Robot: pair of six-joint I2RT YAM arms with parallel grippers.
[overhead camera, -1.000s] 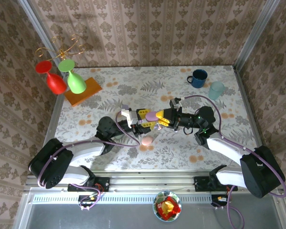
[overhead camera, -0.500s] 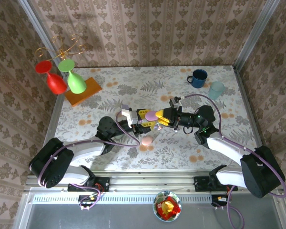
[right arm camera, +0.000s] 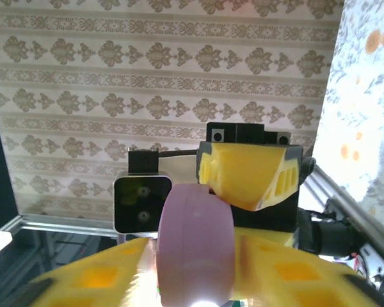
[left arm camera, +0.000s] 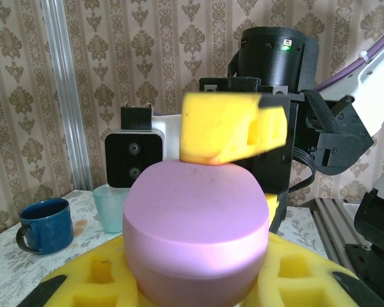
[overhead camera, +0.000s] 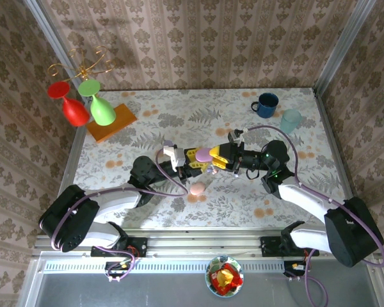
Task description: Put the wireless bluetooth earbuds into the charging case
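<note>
Grippers meet nose to nose above the middle of the bench (overhead camera: 320, 147). The left gripper (overhead camera: 199, 160) is clenched on the lilac case (overhead camera: 203, 153), which lies flat between its yellow fingers (left arm camera: 89, 276), held up off the bench. The right gripper (overhead camera: 218, 158) comes at the lilac case from the opposite side. One of its yellow fingers (left arm camera: 230, 134) rests on the top of the case, but I cannot tell whether its jaws press on the case or stand loose about it.

Both arms reach in from the near corners, elbows bent low and forearms angled inward toward the lilac case, with the wrists about level.

A pink case (overhead camera: 196, 188) lies on the bench just on the near side of the lilac case. A small lilac piece (overhead camera: 168, 144) lies to its left, beside the left wrist, too small to tell whether it is an earbud. A blue mug (overhead camera: 265, 104) and a pale teal cup (overhead camera: 290, 120) stand well off to the far right of the lilac case.
</note>
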